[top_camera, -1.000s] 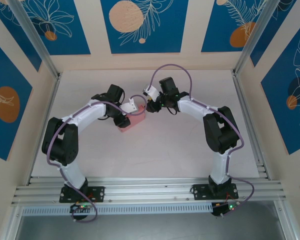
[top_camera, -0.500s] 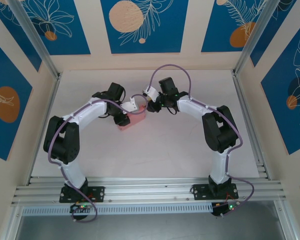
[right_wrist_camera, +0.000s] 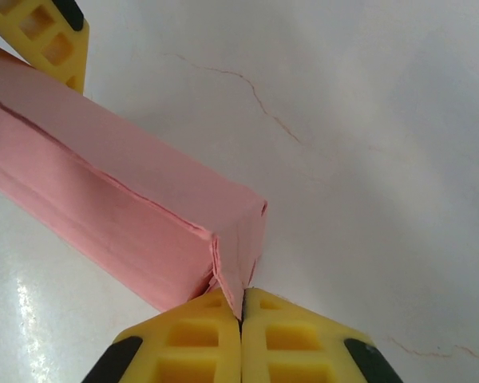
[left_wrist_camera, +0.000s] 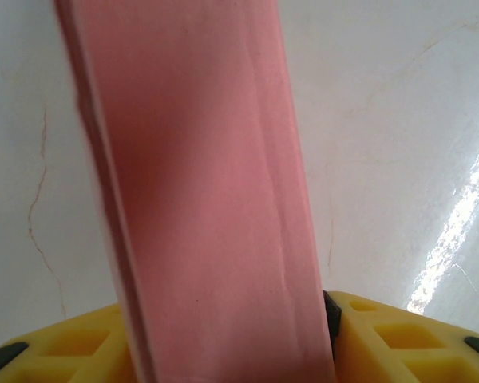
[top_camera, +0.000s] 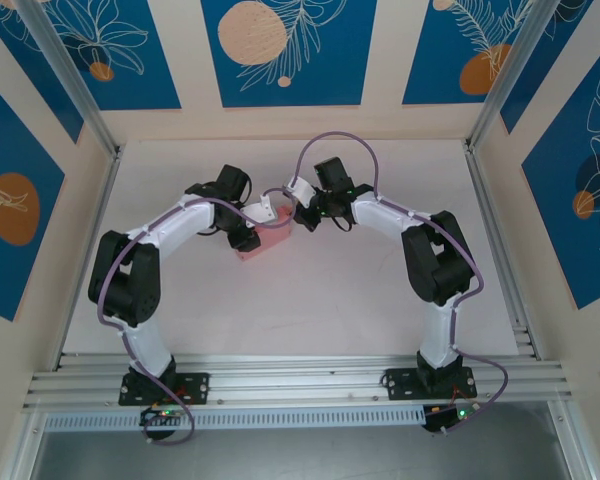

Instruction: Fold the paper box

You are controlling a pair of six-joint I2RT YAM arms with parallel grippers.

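Near the middle of the white table (top_camera: 340, 300), a little toward its far side, the pink paper box (top_camera: 267, 245) sits between my two arms, folded into a long, narrow block. My left gripper (top_camera: 248, 236) grasps it across its width. At that wrist the box runs straight up the view between my two yellow fingers (left_wrist_camera: 383, 343), pressed against both. My right gripper (right_wrist_camera: 241, 343) is at the box's other end, clenched tight. Its yellow fingers (right_wrist_camera: 184, 339) meet with no gap, and the bottom edge of the box's end flap runs down into the seam between them. From that wrist I see layered card edges along the box's long side and one left finger at its far end.
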